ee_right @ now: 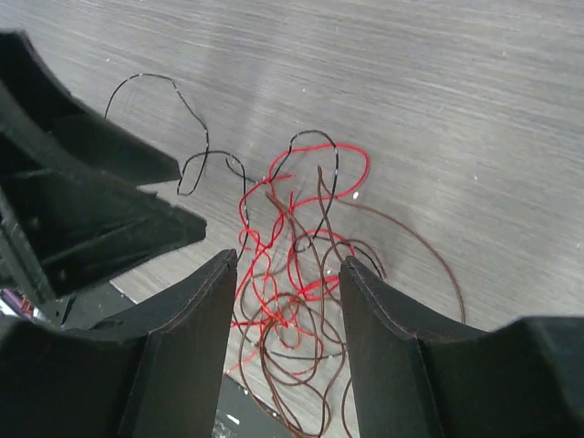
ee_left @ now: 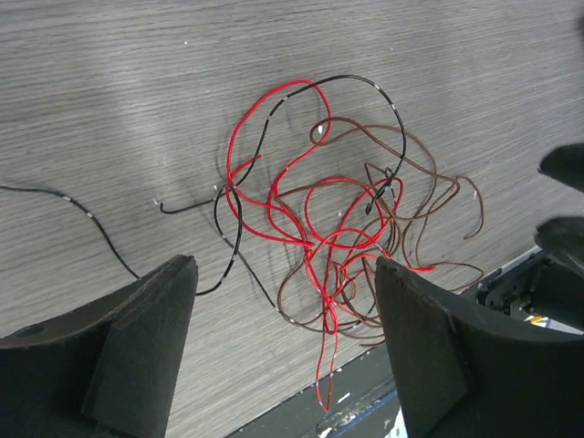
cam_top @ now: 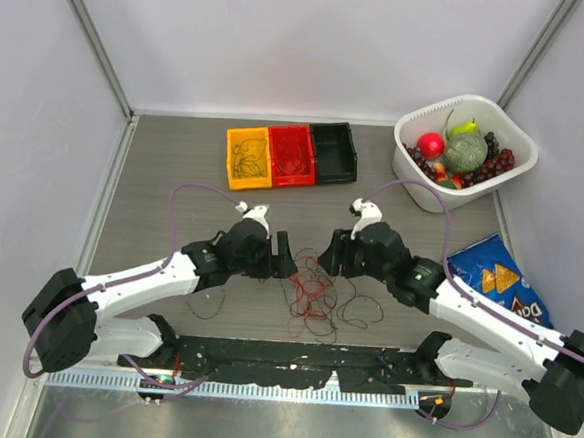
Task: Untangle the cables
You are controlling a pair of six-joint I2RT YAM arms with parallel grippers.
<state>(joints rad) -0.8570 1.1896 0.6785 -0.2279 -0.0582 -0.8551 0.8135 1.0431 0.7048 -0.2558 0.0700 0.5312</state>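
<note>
Refer to table (cam_top: 175, 171), middle of near edge. Note left gripper (cam_top: 281, 255) spread wide, holding nothing; right gripper (cam_top: 331, 257) parted less widely, likewise empty; tips facing, near each other. Locate cables (cam_top: 312, 291) heaped between both tips and just toward near edge, about equally close to either. Expect black strand (ee_left: 91, 219) trailing toward left side to suit left arm.

The cables (cam_top: 312, 291) lie in one heap on the bench (cam_top: 176, 161) near its front edge, between the left gripper (cam_top: 283, 255) on their left and the right gripper (cam_top: 329, 259) on their right. Behind them three bins (cam_top: 291, 156) sit side by side in a row toward the back wall, with a tub (cam_top: 415, 183) holding fruit to their right in the back corner. A bag (cam_top: 496, 278) lies at the right edge, in front of the tub.
</note>
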